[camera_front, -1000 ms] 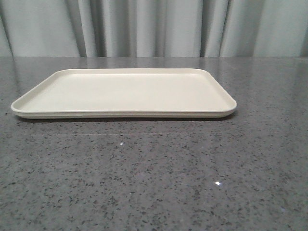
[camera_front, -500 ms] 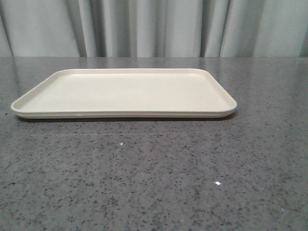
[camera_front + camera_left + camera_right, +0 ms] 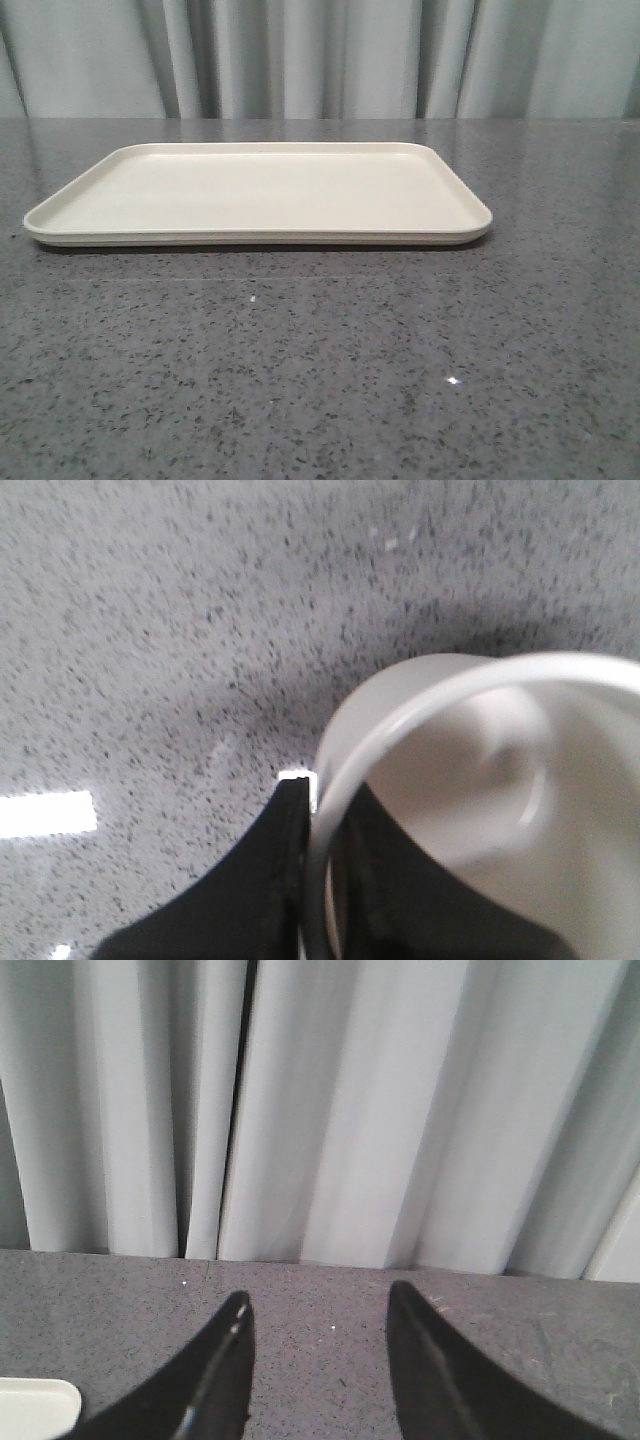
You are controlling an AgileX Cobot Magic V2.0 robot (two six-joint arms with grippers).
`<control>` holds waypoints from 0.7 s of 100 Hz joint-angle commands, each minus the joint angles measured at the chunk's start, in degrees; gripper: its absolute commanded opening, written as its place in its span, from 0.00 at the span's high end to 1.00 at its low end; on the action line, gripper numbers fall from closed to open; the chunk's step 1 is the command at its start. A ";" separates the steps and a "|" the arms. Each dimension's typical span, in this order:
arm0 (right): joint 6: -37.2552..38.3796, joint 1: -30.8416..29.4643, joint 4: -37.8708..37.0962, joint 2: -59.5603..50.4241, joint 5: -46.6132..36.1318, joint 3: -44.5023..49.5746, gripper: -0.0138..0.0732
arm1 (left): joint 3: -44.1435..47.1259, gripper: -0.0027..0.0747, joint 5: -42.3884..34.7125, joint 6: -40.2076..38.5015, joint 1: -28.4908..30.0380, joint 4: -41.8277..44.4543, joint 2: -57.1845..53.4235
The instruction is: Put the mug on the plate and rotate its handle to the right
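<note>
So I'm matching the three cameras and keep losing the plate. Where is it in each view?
Front view: the plate lies flat across the middle of the picture, on the speckled table.
Left wrist view: not in it; only the mug at the left hand.
Right wrist view: one rounded corner shows beside the open right hand.
Shared landmark: the speckled grey table.

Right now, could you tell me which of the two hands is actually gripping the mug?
The left hand: its black fingers pinch the white mug by its rim, one inside, one outside. The right hand is open, with only grey table and curtain between its fingers.
</note>
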 commanded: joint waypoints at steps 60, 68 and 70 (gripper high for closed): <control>-0.67 -0.02 -0.90 0.12 -4.00 -1.83 0.46 | -15.94 0.99 -2.86 6.80 -3.10 -13.08 -0.06; -0.92 -0.02 -0.90 0.12 -4.00 -1.83 0.46 | -18.93 0.99 -2.72 6.87 -6.28 -13.08 1.84; -0.97 -0.02 -0.90 0.12 -4.00 -1.83 0.46 | -19.85 0.99 -2.57 6.87 -7.17 -13.08 2.46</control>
